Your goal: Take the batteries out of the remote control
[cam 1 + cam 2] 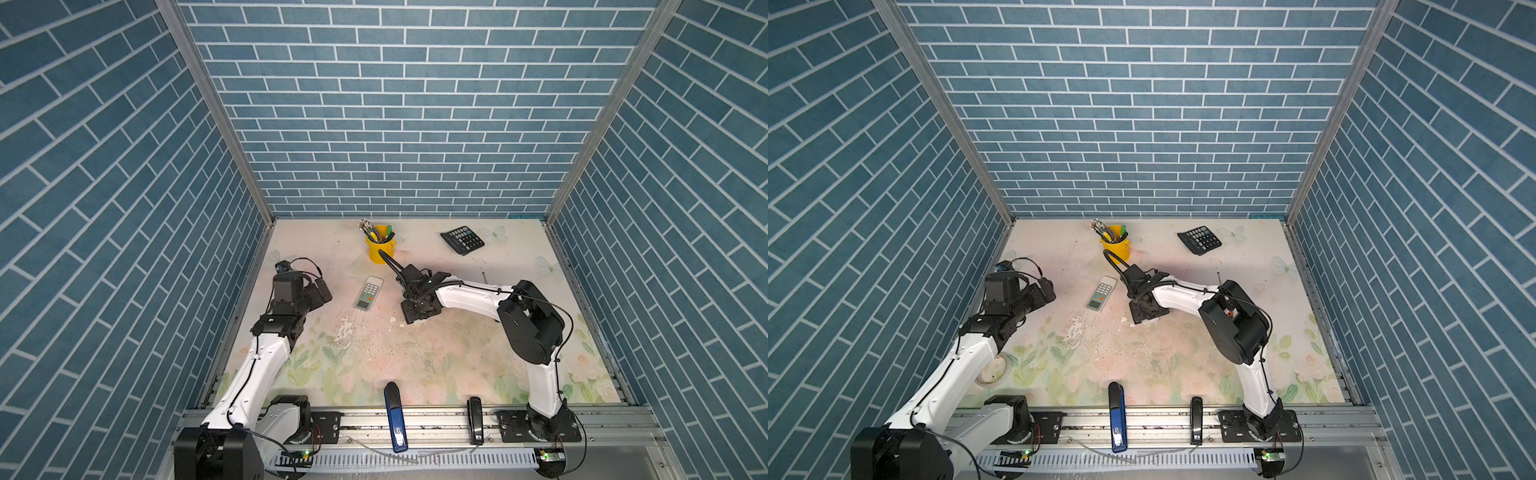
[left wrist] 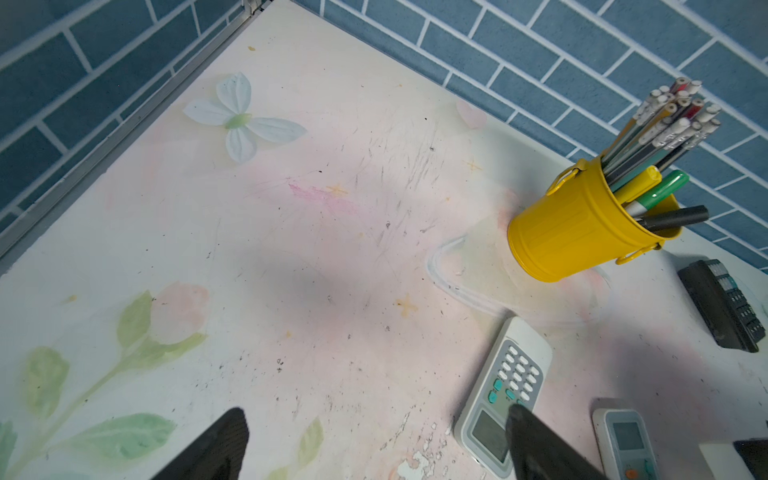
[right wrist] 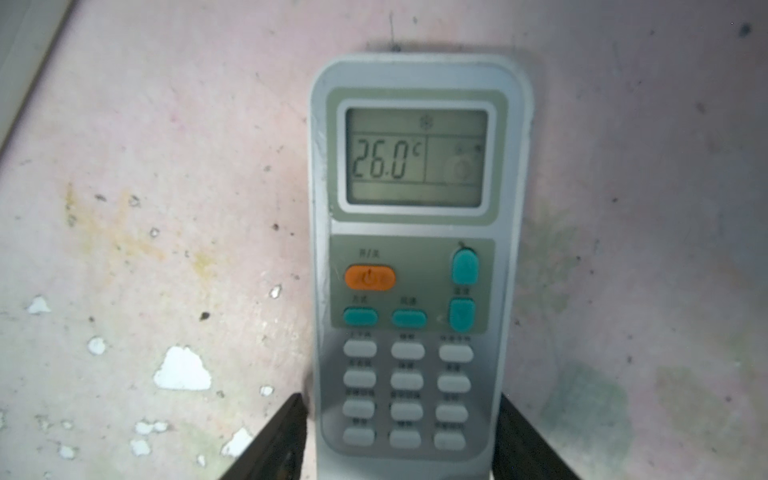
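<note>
Right gripper (image 3: 401, 415) straddles the remote (image 3: 415, 266) at its keypad end, one finger on each long edge. That sets up a side grip, probably to lift and flip it, since the battery bay must be underneath. The fingers (image 3: 528, 453) sit right at the edges; can't tell if they're clamped yet.

Left gripper (image 2: 374, 415) hangs over bare table (image 1: 457, 353), jaws wide apart and empty, beside a second remote (image 1: 368, 294), likely on standby to assist.

The remote lies flat, face up, mid-table, near the second one. It has a grey-white shell, LCD reading 26.0, orange power key, teal keys and grey keypad. The live display suggests the batteries are inside; none visible.
</note>
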`<state>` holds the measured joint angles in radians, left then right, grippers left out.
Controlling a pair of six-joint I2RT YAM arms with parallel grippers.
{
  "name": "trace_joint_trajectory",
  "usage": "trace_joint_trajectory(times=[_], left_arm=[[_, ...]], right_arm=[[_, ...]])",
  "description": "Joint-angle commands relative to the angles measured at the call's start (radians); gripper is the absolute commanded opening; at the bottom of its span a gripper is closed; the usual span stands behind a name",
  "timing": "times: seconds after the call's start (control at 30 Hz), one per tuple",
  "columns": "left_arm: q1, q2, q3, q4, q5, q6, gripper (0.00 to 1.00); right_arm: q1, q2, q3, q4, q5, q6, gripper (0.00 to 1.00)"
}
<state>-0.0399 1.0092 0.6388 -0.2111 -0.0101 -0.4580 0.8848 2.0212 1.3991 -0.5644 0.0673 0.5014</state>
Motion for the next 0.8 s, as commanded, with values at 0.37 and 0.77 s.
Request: trace_joint_trajectory(times=[0.37,0.77], left_arm=[[-0.007,0.071,-0.034,0.071,0.213,-0.104,0.97],[-0.178,0.220,-0.076,0.382,0.328,-0.289,0.87]], right_arm=[[0.007,-0.005,-0.051,-0.023,-0.033,0.026,0.41],[-0.011,-0.096,-0.028,-0.100,-0.031,-0.069,0.32]])
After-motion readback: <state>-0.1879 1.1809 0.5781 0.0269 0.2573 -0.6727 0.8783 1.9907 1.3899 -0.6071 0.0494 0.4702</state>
